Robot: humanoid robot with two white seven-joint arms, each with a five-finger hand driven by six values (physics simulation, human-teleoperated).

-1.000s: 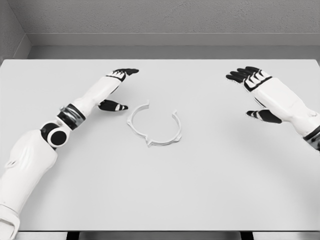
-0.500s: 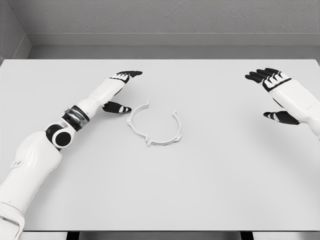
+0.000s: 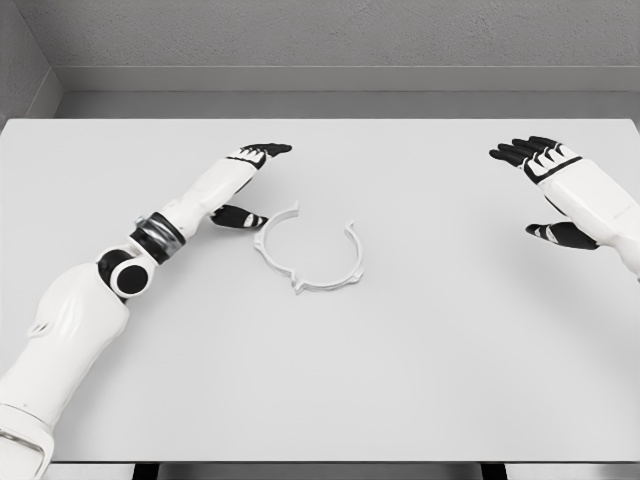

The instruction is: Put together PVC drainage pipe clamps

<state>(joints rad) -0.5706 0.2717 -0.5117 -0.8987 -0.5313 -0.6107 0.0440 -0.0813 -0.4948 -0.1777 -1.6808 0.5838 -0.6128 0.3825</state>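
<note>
Grey textured wall at the back, w/ a plain white surface filling nearly the whole view below it. Lying flat near the middle of that surface, slightly left of centre, is the pipe clamp: a thin white ring w/ a gap at its far side, small tabs at both open ends and a little spiked lug at its near edge. Nothing else touching it.

My left hand sits just left of the clamp, close beside its upper-left open end but apart from it as far as I can tell. Fingers are stretched out straight, pointing right and away from me, thumb spread off below toward the ring; they've got hold of nothing. The forearm runs down-left to the black elbow joint, and the upper arm goes on to the bottom-left corner.

My right hand is well apart from the clamp, over by the right edge, hovering above the surface. Its fingers are also extended, pointing left, thumb hanging out beneath; loose and spread, empty. Arm exits at the right edge
</note>
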